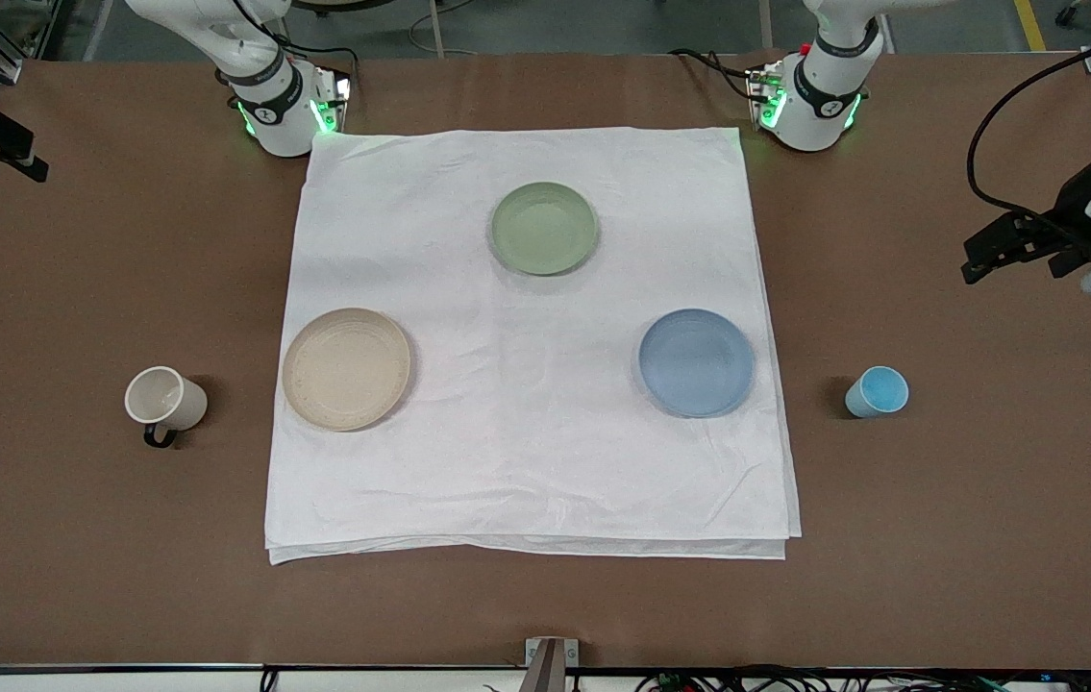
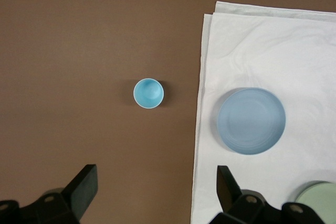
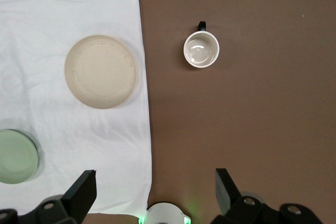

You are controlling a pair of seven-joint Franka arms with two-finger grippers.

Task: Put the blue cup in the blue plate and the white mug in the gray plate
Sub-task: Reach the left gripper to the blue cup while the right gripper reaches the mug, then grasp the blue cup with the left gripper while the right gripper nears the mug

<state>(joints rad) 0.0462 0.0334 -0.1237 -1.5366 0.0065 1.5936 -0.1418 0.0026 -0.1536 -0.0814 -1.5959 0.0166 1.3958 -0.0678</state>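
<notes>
Brown table [image 1: 74, 538] carrying a white cloth [image 1: 526, 461] spread across its middle, reaching from the robot bases toward the front camera. Three plates rest on the cloth: the pale green plate [image 1: 544, 228] closest to the bases; the gray plate [image 1: 346, 368], sandy and ridged, toward the right arm's end; the blue plate [image 1: 696, 362] toward the left arm's end. All three are bare.

The white mug [image 1: 165, 401] stands upright on bare table just beside the cloth edge nearest the gray plate, its dark handle turned toward the front camera. The blue cup [image 1: 877, 391] stands upright on bare table near the cloth edge beside the blue plate.

The left gripper [image 2: 157, 190] hangs high over bare table at the left arm's end, fingers spread wide, the blue cup below it. The right gripper [image 3: 156, 188] hangs high at the right arm's end, fingers likewise spread, holding nothing.
</notes>
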